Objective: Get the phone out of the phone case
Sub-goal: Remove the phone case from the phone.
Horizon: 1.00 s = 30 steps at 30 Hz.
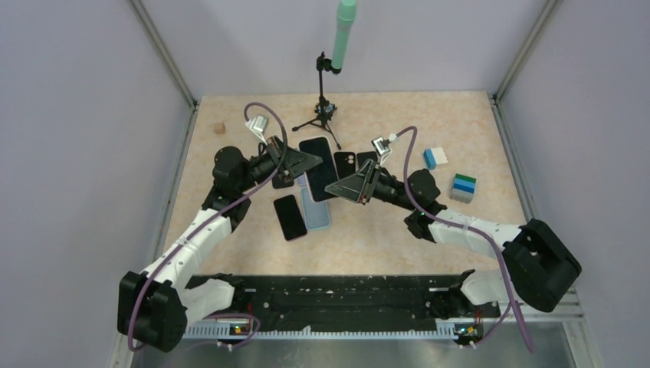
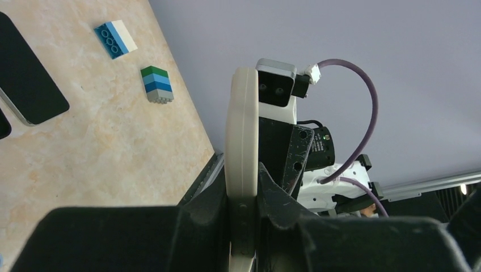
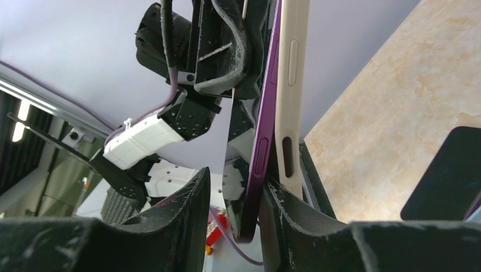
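Pale lilac walls [image 1: 77, 115] joined by aluminium corner posts [image 1: 166, 57] stand behind and to both sides of the jaws, a beige marbled bench [image 1: 475, 123] spreading evenly lit beneath them.

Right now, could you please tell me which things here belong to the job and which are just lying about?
Job: phone, case.
Lying about: spare phones, blue-white block, green-blue block, tripod, cube.

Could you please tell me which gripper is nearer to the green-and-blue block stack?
Right. The right gripper is mid-table, off the block stack's left side; the left gripper is farther left, beyond it.
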Motion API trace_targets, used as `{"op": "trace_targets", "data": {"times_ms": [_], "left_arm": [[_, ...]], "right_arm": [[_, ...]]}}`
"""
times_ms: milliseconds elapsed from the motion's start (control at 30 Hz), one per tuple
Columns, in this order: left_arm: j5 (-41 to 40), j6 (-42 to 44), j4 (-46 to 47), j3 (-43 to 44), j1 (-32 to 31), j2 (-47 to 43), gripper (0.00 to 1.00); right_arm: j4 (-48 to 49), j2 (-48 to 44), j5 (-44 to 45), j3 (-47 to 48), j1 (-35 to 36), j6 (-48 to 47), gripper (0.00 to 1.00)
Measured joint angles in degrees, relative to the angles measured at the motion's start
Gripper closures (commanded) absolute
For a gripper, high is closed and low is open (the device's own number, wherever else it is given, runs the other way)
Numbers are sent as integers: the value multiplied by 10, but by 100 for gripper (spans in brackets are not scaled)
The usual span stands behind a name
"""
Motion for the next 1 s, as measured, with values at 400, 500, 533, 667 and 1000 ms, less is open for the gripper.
{"op": "trace_targets", "data": {"times_ms": [400, 500, 533, 667, 1000], "left_arm": [[34, 39, 23, 26, -19, 16, 85], [45, 45, 23, 37, -19, 18, 62], [46, 45, 23, 37, -20, 18, 53], [62, 40, 13, 38, -36, 17, 32], [75, 21, 53, 28, -40, -21, 23]], "right_arm": [[104, 40, 0, -2, 6, 59, 100], [106, 40, 1, -2, 6, 64, 100], [106, 40, 2, -2, 7, 61, 100], [90, 36, 10, -2, 10, 58, 100], [-24, -110, 76, -7, -14, 66, 100]]}}
